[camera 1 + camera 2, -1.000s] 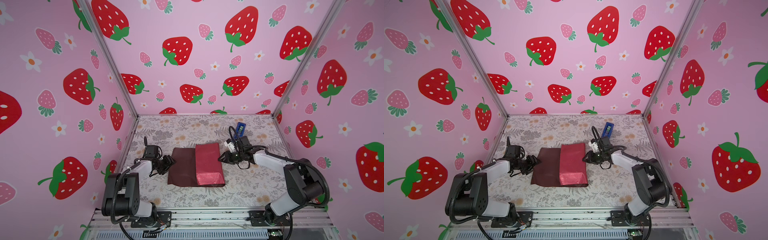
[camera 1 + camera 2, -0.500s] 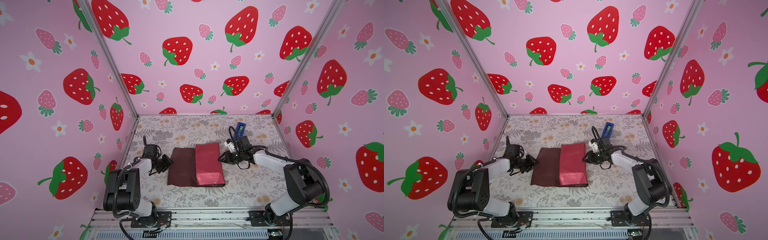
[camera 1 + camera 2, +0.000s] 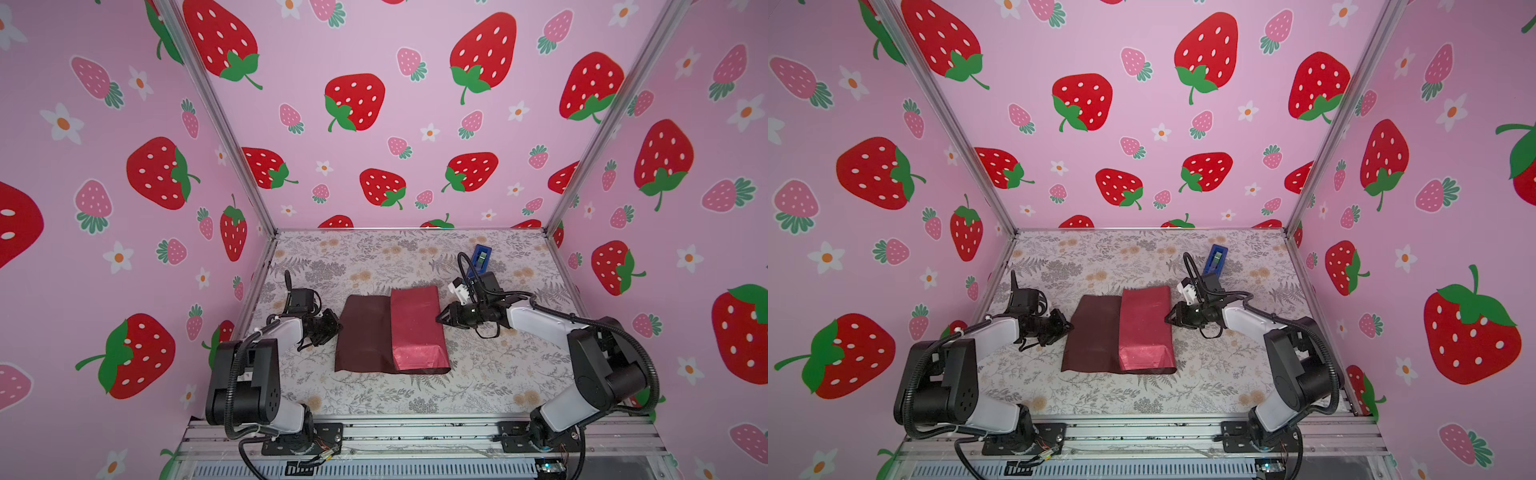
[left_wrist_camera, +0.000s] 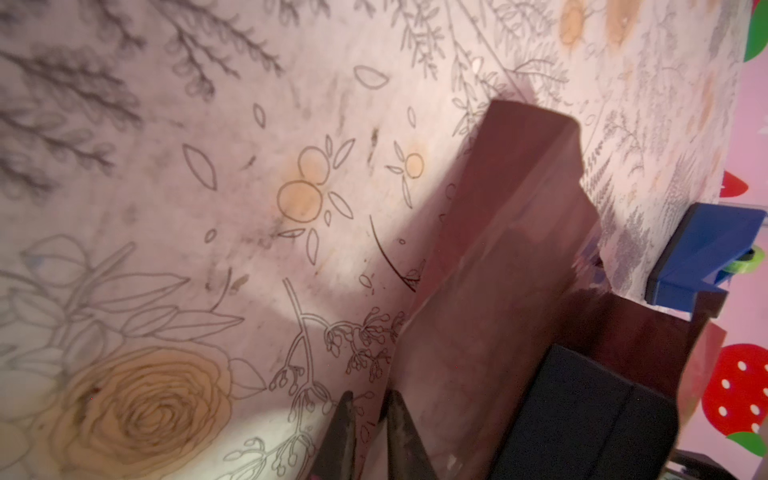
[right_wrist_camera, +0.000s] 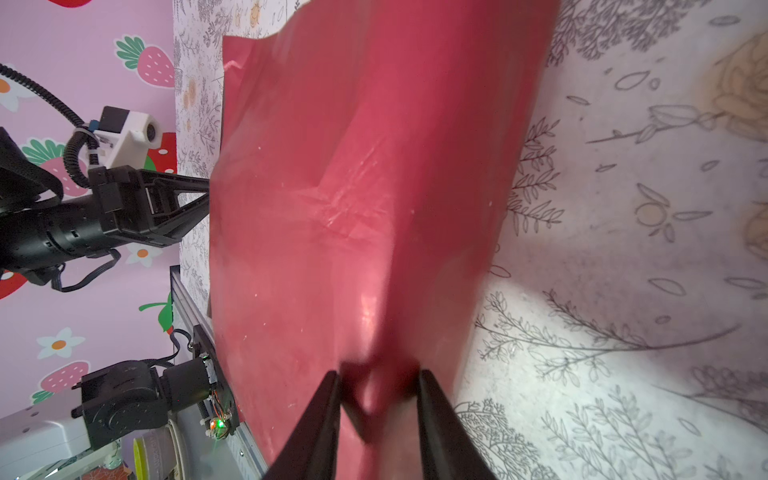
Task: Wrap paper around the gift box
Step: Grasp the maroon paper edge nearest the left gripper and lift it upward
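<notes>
The paper [image 3: 362, 332] lies mid-table in both top views, its dark maroon half flat on the left. Its crimson half [image 3: 1144, 328] is folded over a raised block. The gift box [image 4: 582, 419] shows only in the left wrist view, dark and tucked under the fold. My left gripper [image 3: 334, 326] sits at the maroon sheet's left edge. Its jaws [image 4: 371, 411] stand a narrow gap apart, with one fingertip [image 4: 399, 415] on the paper's edge and tablecloth showing between them. My right gripper [image 3: 440, 316] is at the crimson side, its jaws [image 5: 380, 386] part open by the paper.
A bright blue tape dispenser [image 3: 482, 255] stands behind the right gripper, toward the back right. The floral tablecloth [image 3: 1204, 386] is bounded by pink strawberry walls on three sides. A metal rail [image 3: 415, 432] runs along the front. Both arm bases sit at the front corners.
The left gripper's jaws have narrowed from wide open to a thin gap at the paper's left edge. The right gripper and the paper have not visibly moved.
</notes>
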Available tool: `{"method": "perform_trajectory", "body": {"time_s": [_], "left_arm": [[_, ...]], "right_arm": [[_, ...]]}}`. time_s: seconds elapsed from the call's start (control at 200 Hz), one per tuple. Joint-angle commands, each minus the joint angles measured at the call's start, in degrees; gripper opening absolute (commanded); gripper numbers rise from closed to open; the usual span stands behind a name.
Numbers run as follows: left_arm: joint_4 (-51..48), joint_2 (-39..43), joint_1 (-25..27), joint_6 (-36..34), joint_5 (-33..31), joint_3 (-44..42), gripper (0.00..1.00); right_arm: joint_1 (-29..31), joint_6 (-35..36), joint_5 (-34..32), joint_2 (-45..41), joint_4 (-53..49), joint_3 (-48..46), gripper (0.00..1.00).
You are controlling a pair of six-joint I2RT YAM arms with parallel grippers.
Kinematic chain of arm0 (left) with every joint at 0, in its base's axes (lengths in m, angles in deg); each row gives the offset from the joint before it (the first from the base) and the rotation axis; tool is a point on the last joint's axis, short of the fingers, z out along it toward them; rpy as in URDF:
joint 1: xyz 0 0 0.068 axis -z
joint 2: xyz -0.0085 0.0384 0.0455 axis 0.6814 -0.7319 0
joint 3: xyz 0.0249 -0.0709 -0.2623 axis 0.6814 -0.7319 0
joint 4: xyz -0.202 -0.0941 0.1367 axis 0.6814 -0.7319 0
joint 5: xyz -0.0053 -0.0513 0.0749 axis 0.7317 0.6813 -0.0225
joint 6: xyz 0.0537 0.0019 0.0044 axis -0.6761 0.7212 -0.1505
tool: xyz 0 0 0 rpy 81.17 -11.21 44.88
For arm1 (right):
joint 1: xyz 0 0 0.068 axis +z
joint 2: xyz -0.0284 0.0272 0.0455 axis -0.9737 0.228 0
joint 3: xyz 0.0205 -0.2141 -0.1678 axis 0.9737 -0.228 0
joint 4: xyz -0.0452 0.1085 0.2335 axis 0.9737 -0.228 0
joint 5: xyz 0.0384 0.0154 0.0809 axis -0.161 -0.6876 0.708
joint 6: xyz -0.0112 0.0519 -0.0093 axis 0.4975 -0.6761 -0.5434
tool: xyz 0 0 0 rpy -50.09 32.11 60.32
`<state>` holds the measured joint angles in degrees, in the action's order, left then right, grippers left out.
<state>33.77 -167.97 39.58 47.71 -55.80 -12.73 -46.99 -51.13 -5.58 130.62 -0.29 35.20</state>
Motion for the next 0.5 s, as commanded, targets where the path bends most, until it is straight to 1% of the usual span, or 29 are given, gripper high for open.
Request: {"method": "perform_trajectory", "body": {"time_s": [0.0,0.145,0.19,0.205,0.245,0.495], "left_arm": [[0.3,2.3,-0.3,-0.6,0.4,0.1,0.13],[0.6,4.3,-0.2,-0.7,1.5,-0.5,0.07],[0.9,5.0,-0.3,-0.8,2.2,-0.8,0.07],[1.0,5.3,-0.2,-0.9,2.5,-0.8,0.03],[1.0,5.9,-0.2,-1.0,3.0,-0.9,0.0],[0.1,11.5,0.1,-1.3,5.0,-1.8,0.0]], "right_arm": [[0.1,1.0,-3.2,0.8,-4.7,-1.1,0.33],[0.1,0.9,-3.3,0.8,-4.7,-1.1,0.33],[0.0,0.8,-3.3,0.8,-4.6,-1.1,0.33],[0.1,0.8,-3.3,0.8,-4.7,-1.1,0.33],[0.1,0.8,-3.3,0.8,-4.7,-1.1,0.33],[0.1,0.8,-3.5,1.2,-4.7,-0.8,0.33]]}}
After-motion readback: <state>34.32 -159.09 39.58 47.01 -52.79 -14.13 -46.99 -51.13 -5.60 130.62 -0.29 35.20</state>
